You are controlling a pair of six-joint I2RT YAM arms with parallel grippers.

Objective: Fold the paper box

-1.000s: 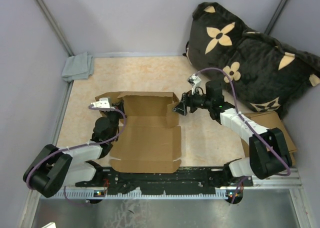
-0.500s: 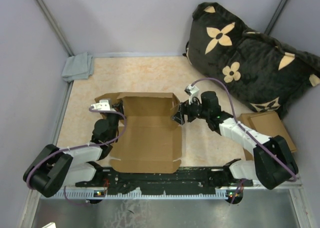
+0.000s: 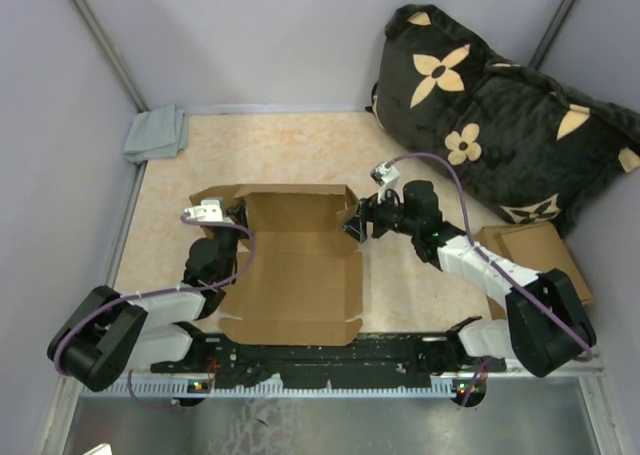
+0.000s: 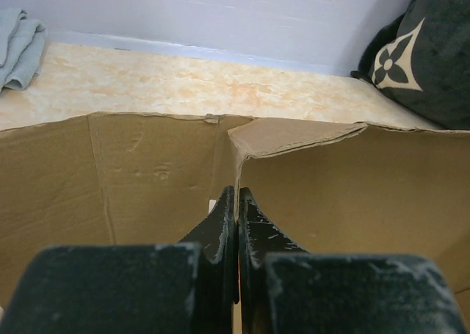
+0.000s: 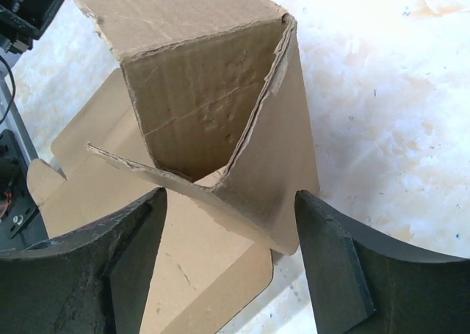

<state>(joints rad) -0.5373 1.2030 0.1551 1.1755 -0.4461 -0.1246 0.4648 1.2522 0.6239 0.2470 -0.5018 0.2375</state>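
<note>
Soft, even, bright light with only faint shadows. In the right wrist view, glare whitens the table (image 5: 396, 92) at two o'clock. Both wrist views blur their own fingers (image 4: 220, 235) at six o'clock.

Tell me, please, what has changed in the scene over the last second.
The right gripper shifted only slightly at the paper box, jaws open, and now straddles its raised far-right corner without closing on it. Nothing was grasped or released. The left gripper stayed shut at the far-left corner, and the box, pillow and cloth did not move.
</note>
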